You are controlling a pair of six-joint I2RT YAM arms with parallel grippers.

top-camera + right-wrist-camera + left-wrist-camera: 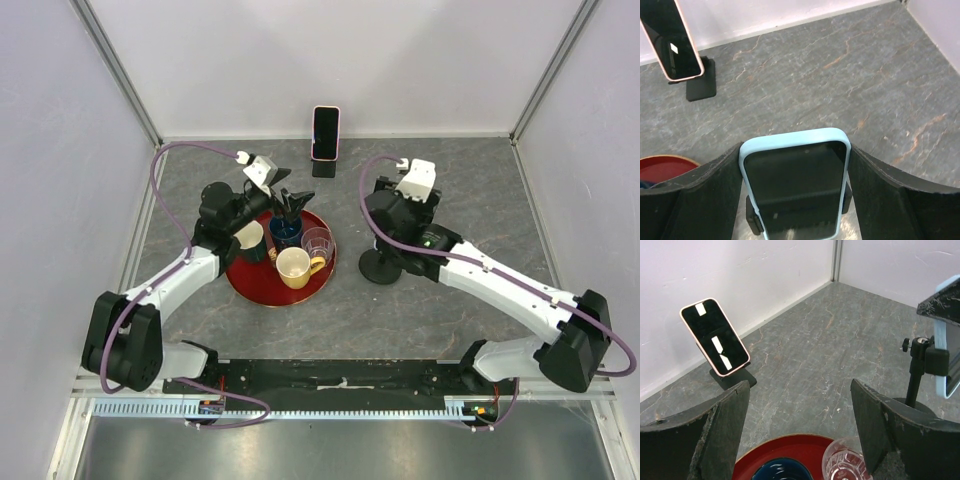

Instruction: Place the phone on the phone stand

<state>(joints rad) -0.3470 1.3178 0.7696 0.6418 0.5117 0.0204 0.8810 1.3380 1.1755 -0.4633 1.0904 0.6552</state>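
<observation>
Left gripper (291,200) hangs spread wide with nothing in it over a round red tray (258,290) in the top view. The tray carries a dark blue cup (285,234), a clear glass (317,242), a yellow mug (294,268) and a dark mug (249,241); what they hold I cannot tell. Just right of the tray sits the round black base of the phone stand (380,268). A pink-cased phone (325,132) leans on a small black stand (323,168) at the back wall. From the left wrist, the phone (940,355), in a glossy light-blue case, sits against the black clamp atop the phone stand's thin pole, above the grey, veined table (840,350). From the right wrist, the right gripper (795,150) pinches the phone by its two long edges between scuffed black pads (880,190). The phone's long axis runs up and down the frame, its dark screen faces the camera, and its lower end meets the stand's bracket.
</observation>
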